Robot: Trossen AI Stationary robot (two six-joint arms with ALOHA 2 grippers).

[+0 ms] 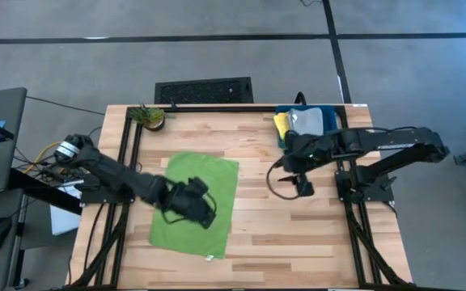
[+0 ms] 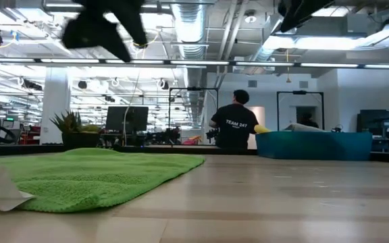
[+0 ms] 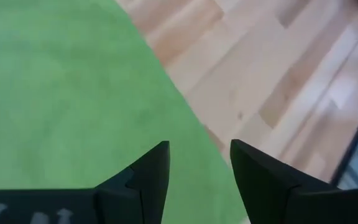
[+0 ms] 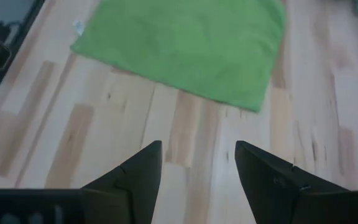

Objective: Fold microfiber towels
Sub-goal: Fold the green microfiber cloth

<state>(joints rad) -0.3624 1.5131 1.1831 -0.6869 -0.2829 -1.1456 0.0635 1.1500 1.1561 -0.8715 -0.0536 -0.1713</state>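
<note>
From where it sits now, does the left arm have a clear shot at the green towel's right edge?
Probably yes. The left gripper is part open well above the lime green towel, near that edge, and nothing lies between. The right gripper is moving over bare table.

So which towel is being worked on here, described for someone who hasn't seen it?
On the wooden table, look left of centre, under the left hand. The lime green towel lies spread flat there, alone; the other towels sit bunched in the teal bin at the far right corner.
</note>
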